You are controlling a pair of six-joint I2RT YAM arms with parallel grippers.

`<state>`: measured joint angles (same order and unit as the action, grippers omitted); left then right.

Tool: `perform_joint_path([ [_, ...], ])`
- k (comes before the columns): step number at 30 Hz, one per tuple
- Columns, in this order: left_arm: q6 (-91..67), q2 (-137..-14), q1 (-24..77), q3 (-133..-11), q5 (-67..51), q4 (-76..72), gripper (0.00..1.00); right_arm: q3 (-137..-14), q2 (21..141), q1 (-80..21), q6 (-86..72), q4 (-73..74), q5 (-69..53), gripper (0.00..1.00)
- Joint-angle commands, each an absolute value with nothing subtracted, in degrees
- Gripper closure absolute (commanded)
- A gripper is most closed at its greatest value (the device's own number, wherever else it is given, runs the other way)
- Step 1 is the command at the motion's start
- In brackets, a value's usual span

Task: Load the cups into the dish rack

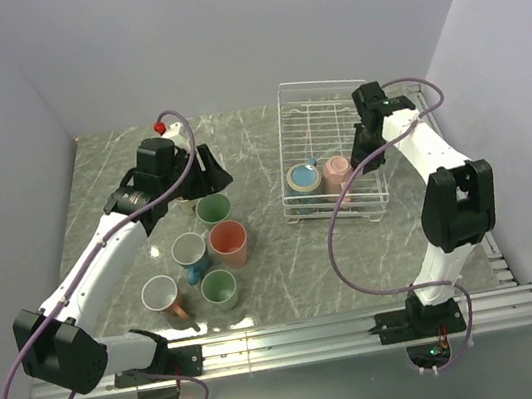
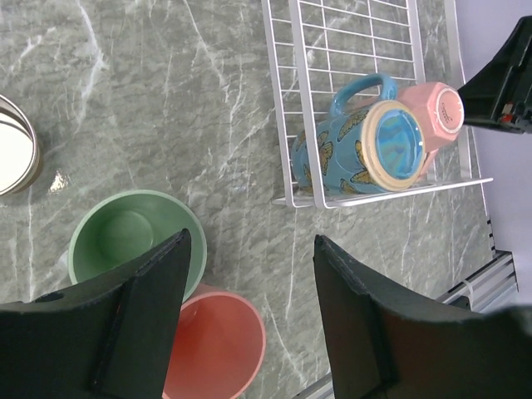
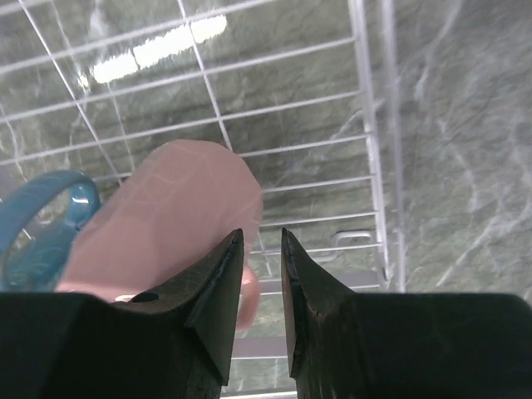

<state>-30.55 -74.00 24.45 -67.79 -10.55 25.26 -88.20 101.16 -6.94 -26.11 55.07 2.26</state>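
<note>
Grey marbled tabletop runs under both arms, with pale lavender walls behind. I see the dish rack (image 1: 323, 82) at the far right, and two cups lie in its near end: a blue patterned cup (image 1: 301, 179) and, touching it on the right, the pink cup (image 1: 338, 173). Six more stand in a loose cluster near the left arm, among them a green cup (image 2: 133, 237) and a salmon cup (image 2: 220, 341) just beside it.

These look like glazed mugs to me: rigid, fairly light, slick on the outside, and liable to chip against wire or each other. I'd pinch through the rim, one finger inside and one outside, rather than trust the handle.

My right gripper (image 3: 261, 249) reaches down into the rack from the right. Its fingers are drawn nearly together with table and rack wire showing between them, so I read it as empty, close beside the pink cup.

My left gripper (image 2: 249, 249) hangs over the cluster, fingers spread wide and holding nothing, angled down above the green and salmon cups.
</note>
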Motion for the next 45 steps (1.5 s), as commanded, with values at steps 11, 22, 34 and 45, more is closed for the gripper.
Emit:
perform_joint_path([
  [11,-27.3,-74.6,24.3,-68.9,-5.1,30.1,0.34,-81.8,93.5,-10.6,-24.4,51.8,1.6,0.68],
  [22,-24.8,-77.8,24.3,-67.5,7.7,35.5,0.39,-84.1,85.3,-15.0,-23.5,58.3,13.4,0.26],
  [34,-27.6,-84.6,24.3,-66.8,9.5,36.7,0.51,-85.3,81.9,-20.0,-24.5,61.3,14.9,0.25],
  [45,-27.4,-85.0,24.3,-74.4,8.5,39.3,1.0,-89.2,79.3,-21.1,-23.9,62.0,18.5,0.25],
])
